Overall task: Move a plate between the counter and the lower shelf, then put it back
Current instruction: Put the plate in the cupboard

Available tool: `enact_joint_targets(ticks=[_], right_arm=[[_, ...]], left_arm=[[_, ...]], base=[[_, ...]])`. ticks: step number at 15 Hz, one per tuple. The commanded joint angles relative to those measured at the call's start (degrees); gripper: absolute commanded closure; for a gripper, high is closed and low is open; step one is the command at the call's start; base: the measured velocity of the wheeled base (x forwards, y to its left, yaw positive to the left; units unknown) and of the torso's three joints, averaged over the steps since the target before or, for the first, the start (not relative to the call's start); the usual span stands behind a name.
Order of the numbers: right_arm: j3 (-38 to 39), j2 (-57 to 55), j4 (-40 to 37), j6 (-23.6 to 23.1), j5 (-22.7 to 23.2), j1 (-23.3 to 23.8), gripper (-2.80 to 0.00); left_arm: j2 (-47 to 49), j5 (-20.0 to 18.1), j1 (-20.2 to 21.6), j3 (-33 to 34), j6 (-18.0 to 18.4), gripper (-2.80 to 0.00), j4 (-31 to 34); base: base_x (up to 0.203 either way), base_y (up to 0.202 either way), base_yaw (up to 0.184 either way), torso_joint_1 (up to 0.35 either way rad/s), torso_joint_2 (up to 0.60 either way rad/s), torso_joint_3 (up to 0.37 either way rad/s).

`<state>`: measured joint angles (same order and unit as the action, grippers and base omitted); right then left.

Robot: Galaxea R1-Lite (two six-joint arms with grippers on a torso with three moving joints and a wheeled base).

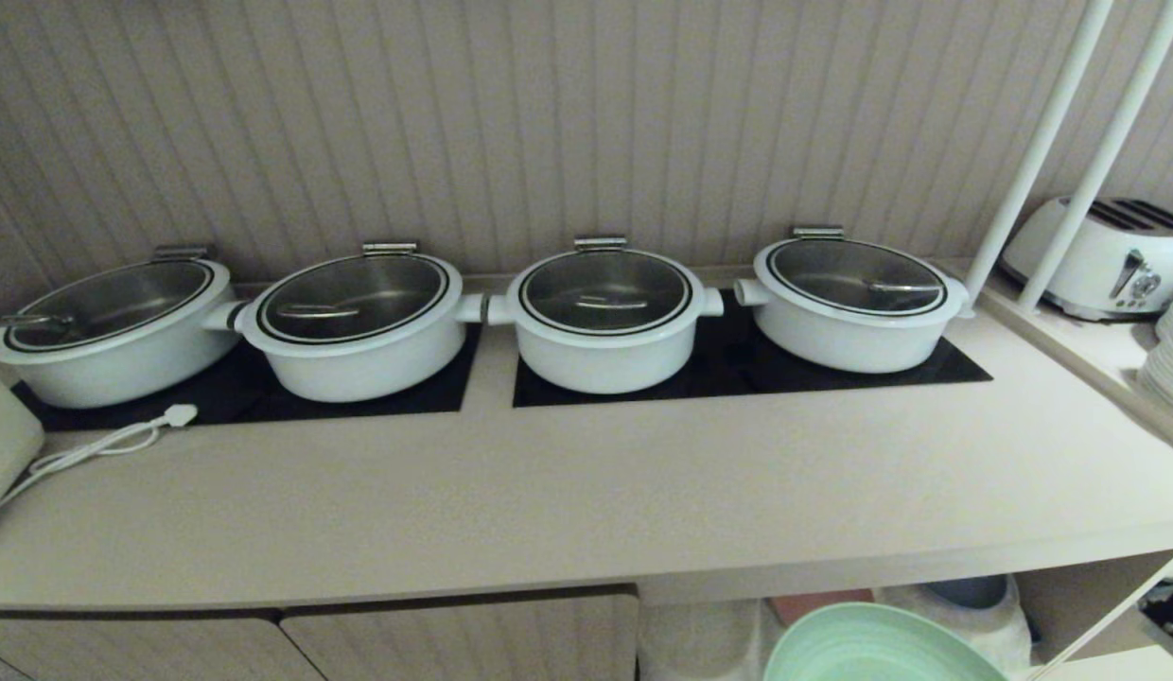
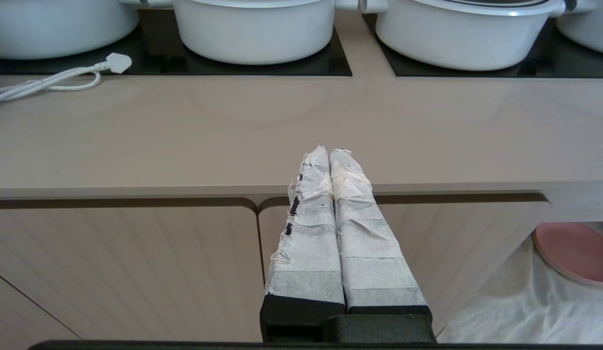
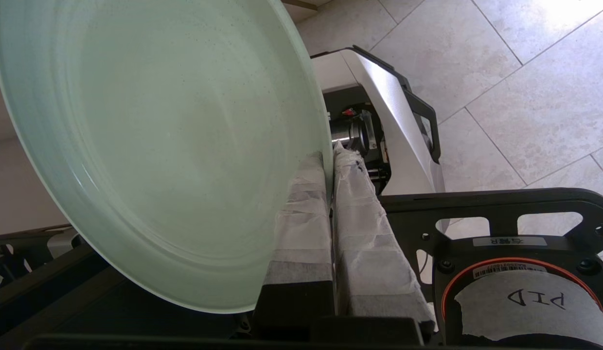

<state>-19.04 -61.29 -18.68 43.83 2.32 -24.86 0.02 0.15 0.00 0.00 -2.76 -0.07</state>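
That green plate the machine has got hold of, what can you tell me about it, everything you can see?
The plate is round, shallow and pale mint green, matte with fine speckles and faint concentric rings, and has a low raised rim. It looks like plastic or melamine. The right gripper pinches its rim between two paper-wrapped fingers, holding it in the air, clear of any surface. In the head view only its top arc shows, in front of and below the counter edge, before the open lower shelf. Nothing lies on it.
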Motion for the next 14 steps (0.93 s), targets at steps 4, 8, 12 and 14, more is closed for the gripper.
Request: enact_joint_targets(ticks=[4, 8, 12, 14], right_arm=[[-0.03, -0.40, -0.04, 0.21, -0.03, -0.02, 0.00], [-0.12, -0.49, -0.04, 0.21, -0.12, -0.02, 0.00], [-0.28, -0.45, -0.04, -2.55, 0.03, -0.02, 0.00], [-0.47, -0.23, -0.11, -3.55, 1.30, -0.02, 0.00]], left_arm=[[-0.02, 0.03, 0.00, 0.00, -0.06, 0.00, -0.01], [-0.02, 0.03, 0.00, 0.00, -0.06, 0.00, -0.01], [-0.02, 0.03, 0.00, 0.00, -0.06, 0.00, -0.01], [-0.02, 0.03, 0.00, 0.00, -0.06, 0.00, -0.01]], base=[[0.000, 0.000, 0.000, 0.000, 0.00, 0.000], [0.000, 0.000, 0.000, 0.000, 0.00, 0.000], [0.000, 0.000, 0.000, 0.000, 0.00, 0.000], [0.000, 0.000, 0.000, 0.000, 0.00, 0.000]])
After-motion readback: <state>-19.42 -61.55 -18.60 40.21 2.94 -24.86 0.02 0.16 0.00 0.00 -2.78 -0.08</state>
